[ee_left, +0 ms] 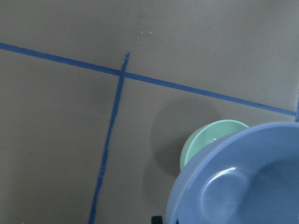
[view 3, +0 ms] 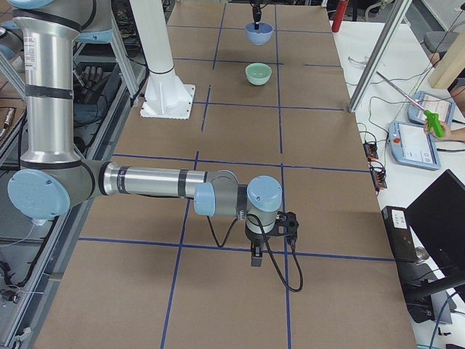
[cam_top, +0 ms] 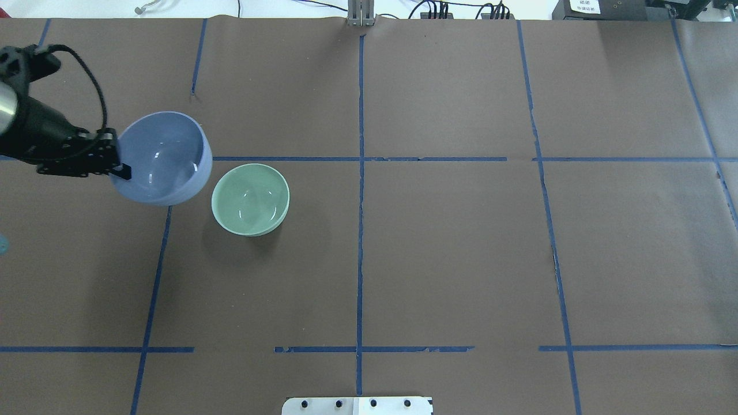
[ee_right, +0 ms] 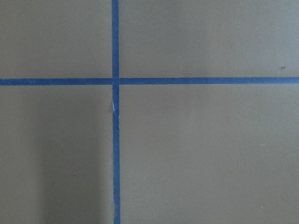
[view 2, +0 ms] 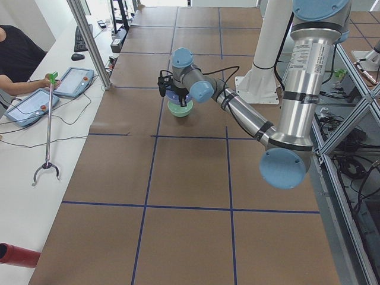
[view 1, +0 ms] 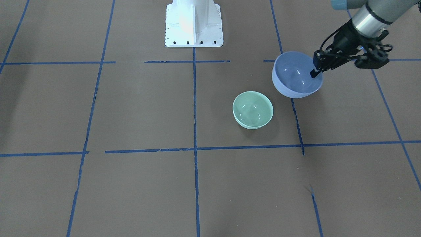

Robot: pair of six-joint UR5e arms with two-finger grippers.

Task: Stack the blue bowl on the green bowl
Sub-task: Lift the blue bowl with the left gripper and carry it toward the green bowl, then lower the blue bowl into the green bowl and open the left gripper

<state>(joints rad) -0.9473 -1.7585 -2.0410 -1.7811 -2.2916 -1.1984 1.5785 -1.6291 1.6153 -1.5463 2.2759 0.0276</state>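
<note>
Centring required: blue bowl (view 1: 293,79), clamped at its rim by left gripper (view 1: 315,72), to be levelled over green bowl (view 1: 252,109) before release.

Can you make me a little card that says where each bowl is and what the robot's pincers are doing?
blue bowl: tilted, held by its rim, seems lifted off the table
green bowl: upright on the table, empty, beside the blue bowl, not touching it
left pincer: shut on the blue bowl's rim, one finger inside
right pincer: over the table, far from both bowls; open or shut, cannot tell
stacked yet: no
</note>
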